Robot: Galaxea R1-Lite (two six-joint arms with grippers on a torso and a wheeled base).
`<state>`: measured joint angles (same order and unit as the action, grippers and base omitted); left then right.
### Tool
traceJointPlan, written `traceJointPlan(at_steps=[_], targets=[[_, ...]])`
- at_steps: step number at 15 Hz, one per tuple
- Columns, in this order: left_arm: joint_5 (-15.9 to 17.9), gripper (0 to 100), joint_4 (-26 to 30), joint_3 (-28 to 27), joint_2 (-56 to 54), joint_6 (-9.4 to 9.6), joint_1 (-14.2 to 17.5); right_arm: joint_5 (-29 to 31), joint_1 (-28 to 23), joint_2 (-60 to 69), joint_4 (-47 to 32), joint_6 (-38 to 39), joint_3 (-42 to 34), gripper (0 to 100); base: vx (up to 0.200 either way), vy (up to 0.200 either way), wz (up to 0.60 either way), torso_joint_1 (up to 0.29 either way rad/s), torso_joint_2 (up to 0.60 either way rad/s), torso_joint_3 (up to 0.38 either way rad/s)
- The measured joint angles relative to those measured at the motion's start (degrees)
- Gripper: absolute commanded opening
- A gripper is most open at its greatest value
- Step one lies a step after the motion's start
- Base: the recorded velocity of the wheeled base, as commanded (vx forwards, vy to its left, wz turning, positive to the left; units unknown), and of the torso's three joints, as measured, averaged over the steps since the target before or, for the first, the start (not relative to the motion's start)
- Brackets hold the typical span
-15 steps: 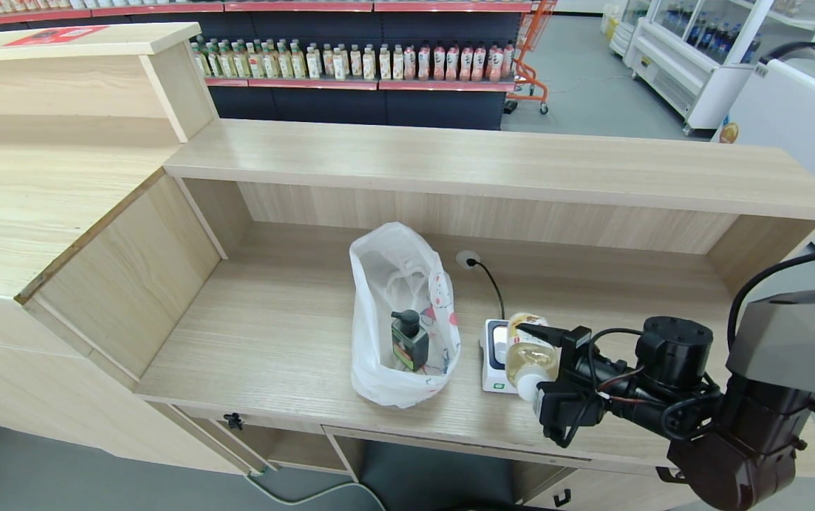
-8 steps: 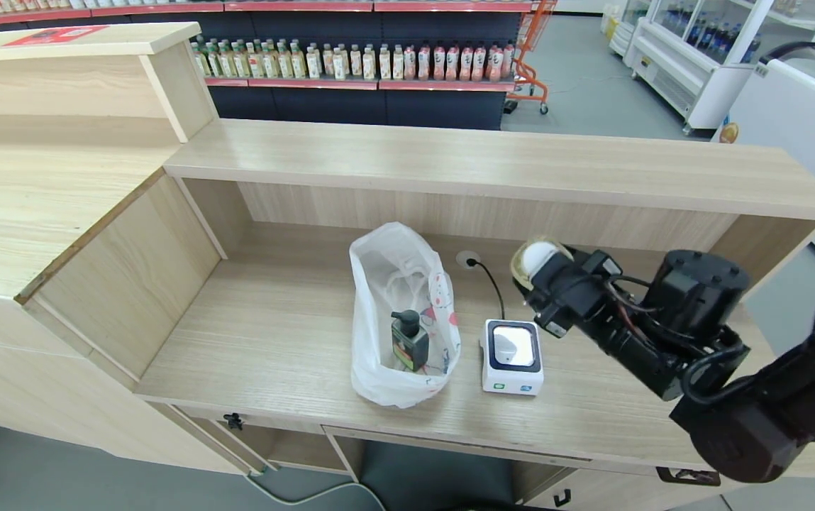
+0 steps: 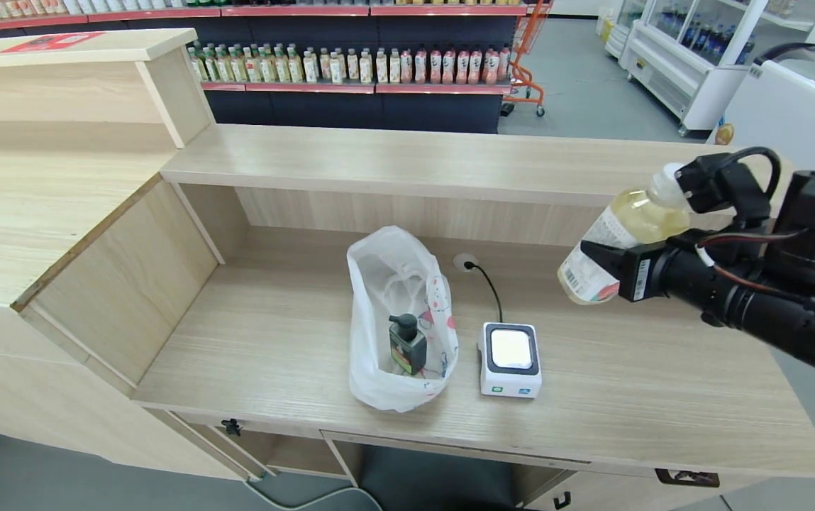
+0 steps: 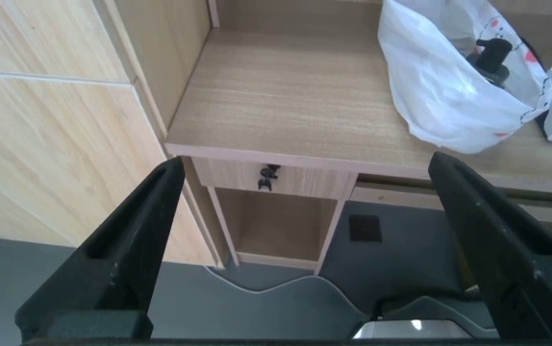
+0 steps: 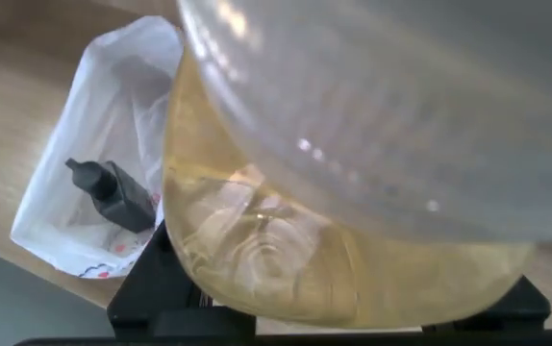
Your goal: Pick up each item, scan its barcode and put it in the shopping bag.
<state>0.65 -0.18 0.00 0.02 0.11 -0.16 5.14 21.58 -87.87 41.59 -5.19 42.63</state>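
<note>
The left gripper (image 4: 305, 165) hung high in front of the counter (image 3: 272, 333), above its front edge, with its jaws spread wide and nothing between them. On the counter the white scanner (image 3: 511, 358) and the shopping bag (image 3: 372, 355) just beside it lay where they had been a second before; the small shift of the whole head view was the camera's own. A dark pump bottle (image 3: 407, 344) stood upright inside the bag.

The right gripper (image 3: 638, 216) had moved most. A second earlier it held the bottle of yellow liquid (image 3: 620, 241) low over the scanner; half a second earlier it had lifted it behind the scanner. Now the jaws stayed clamped on the bottle, high above the counter's right part, well apart from scanner and bag. The bottle was tilted, its cap up and its labelled base down toward the scanner side.

A black cable (image 3: 489, 287) ran from the scanner to a port at the counter's back.
</note>
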Motion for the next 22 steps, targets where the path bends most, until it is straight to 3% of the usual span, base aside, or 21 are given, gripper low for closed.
traceJointPlan(at_steps=[5,12,22], targets=[[0.0,100,0.0,0.0,0.0,-0.09,0.0,-4.3,0.2,-0.4,1.3,0.0,-0.1,0,0.000,0.200,0.00,0.005,0.01,0.002],[0.0,100,0.0,0.0,0.0,-0.16,0.0,-8.6,-2.4,-15.2,17.6,-2.1,1.2,0,0.000,0.000,0.00,0.000,0.00,0.000],[0.0,100,0.0,0.0,0.0,-0.16,0.0,-16.1,-4.3,-34.7,27.5,2.1,10.4,0,0.000,0.000,0.00,0.000,0.00,0.000]])
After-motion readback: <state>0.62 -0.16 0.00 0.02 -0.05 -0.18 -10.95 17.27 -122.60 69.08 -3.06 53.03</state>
